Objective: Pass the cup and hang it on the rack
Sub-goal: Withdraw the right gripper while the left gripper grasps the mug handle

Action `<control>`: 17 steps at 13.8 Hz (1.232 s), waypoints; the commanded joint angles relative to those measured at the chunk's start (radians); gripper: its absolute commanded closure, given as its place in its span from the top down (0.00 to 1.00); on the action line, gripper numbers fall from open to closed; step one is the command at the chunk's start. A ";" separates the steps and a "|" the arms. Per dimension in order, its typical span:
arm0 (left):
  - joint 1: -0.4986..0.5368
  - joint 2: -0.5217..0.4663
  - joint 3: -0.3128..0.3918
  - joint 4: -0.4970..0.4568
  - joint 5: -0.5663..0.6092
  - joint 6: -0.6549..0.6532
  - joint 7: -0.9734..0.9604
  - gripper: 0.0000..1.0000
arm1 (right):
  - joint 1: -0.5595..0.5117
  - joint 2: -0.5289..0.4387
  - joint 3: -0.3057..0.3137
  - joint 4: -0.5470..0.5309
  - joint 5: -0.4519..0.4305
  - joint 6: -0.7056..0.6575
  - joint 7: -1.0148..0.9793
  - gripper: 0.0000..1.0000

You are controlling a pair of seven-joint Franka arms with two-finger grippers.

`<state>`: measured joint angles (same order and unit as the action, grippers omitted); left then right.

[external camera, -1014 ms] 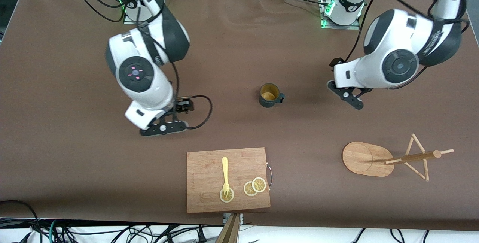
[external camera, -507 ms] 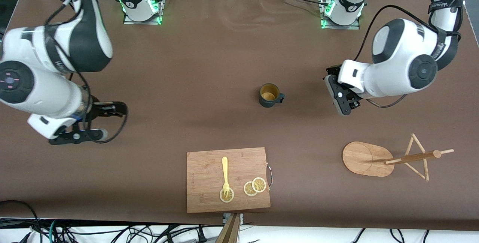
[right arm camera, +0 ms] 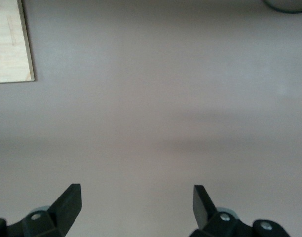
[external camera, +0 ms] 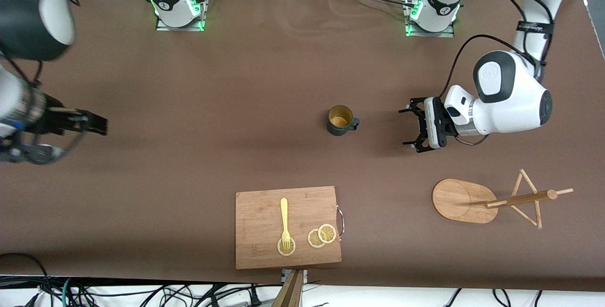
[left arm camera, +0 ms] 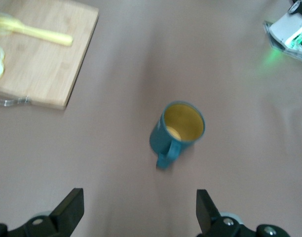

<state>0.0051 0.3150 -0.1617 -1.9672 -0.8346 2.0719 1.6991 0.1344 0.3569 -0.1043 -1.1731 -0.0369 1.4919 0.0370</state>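
Even overhead light, soft shadows; right arm point(external camera: 28, 61) motion-blurred, wrist views soft.

cup point(left arm camera: 178, 129) upright on table point(left arm camera: 116, 163) | left gripper point(left arm camera: 139, 210) fingers spread, apart from cup | cutting board point(left arm camera: 47, 59) nearby

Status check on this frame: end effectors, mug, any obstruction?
Left end effector open, beside the dark teal mug, facing it. Right end effector open, over bare table at its own end. Mug upright, untouched; nothing between.

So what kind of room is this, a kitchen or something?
Probably a robot lab, not a kitchen. Two arms are bolted to a brown table with cables along its edge. The cup, rack and cutting board look like practice props.
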 commanded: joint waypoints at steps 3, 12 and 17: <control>-0.007 0.093 -0.007 -0.084 -0.352 0.071 0.494 1.00 | -0.084 -0.203 0.034 -0.184 0.009 0.007 -0.006 1.00; -0.007 0.301 -0.033 -0.165 -0.719 -0.039 1.042 1.00 | -0.127 -0.259 0.032 -0.280 0.026 -0.001 -0.143 1.00; -0.014 0.387 -0.065 -0.163 -0.868 -0.078 1.180 1.00 | -0.125 -0.248 0.029 -0.272 0.022 0.010 -0.154 1.00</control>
<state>-0.0059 0.6736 -0.2117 -2.1384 -1.6322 2.0096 2.7451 0.0279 0.1241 -0.0909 -1.4257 -0.0293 1.4867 -0.1001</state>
